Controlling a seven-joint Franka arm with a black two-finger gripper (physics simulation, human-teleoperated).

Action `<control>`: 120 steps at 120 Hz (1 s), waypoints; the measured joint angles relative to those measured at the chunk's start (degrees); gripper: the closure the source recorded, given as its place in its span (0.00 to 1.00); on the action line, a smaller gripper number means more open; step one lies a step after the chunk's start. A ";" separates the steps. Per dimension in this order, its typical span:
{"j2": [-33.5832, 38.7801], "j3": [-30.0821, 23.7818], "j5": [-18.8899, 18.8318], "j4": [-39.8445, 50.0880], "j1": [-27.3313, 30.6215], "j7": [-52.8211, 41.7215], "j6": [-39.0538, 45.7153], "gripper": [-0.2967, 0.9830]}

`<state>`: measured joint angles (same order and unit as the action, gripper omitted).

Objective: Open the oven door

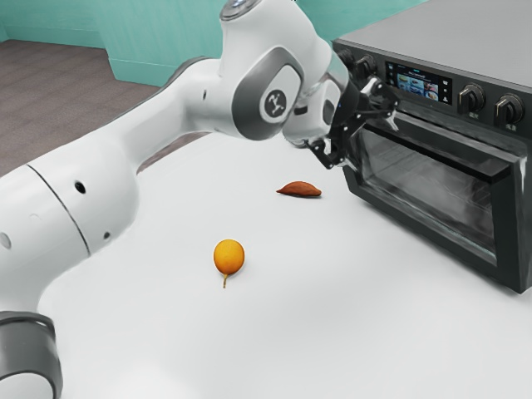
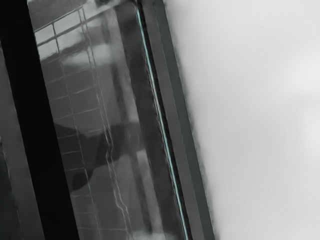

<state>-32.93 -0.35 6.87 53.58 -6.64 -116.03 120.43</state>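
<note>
- The oven door [image 1: 428,195] is shut on the front of the oven [image 1: 449,37], at the exterior view's right and on the far side of the worktop [image 1: 291,341].
- Its dark handle [image 1: 478,164] runs along the top of the glass; in the wrist view I look close onto that glass, with thin rack lines behind it and a dark reflection across it.
- My fingers [image 1: 384,101] stand spread apart at the end of the handle toward the exterior view's left, gripping nothing. Whether they touch the door, I cannot tell.
- Above the door sit a lit screen [image 1: 420,85] and round knobs [image 1: 509,109].
- A reddish-brown sweet potato [image 1: 299,190] lies on the worktop, near the oven.
- An orange fruit [image 1: 229,257] with a short stem lies nearer the camera and farther to the exterior view's left.
- My arm [image 1: 108,183] reaches in from the left of that view, over the worktop.
</note>
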 joint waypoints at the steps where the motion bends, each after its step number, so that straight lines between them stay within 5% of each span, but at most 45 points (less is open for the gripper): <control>1: 1.14 0.05 -0.12 1.64 -0.12 0.13 -0.07 0.26; 24: 27.62 0.58 -5.76 33.18 -2.84 4.37 -0.29 0.26; 38: 58.14 -0.49 -10.35 59.04 -7.47 8.58 -0.47 0.25; 43: 65.18 -2.01 -11.71 55.99 -9.40 10.65 -3.22 0.25; 57: 48.55 1.96 -14.65 14.86 -8.74 16.27 -15.64 0.25; 67: 43.09 4.51 -15.39 3.74 -3.28 21.84 -21.61 0.25; 81: 35.95 13.79 -8.87 2.12 5.59 39.32 -32.70 0.25; 93: 29.83 16.58 -6.29 2.03 9.85 52.18 -40.55 0.25; 120: 30.52 17.86 -4.68 19.68 3.50 71.59 -41.00 0.25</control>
<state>-2.41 17.50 2.19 73.27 -3.15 -44.44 79.44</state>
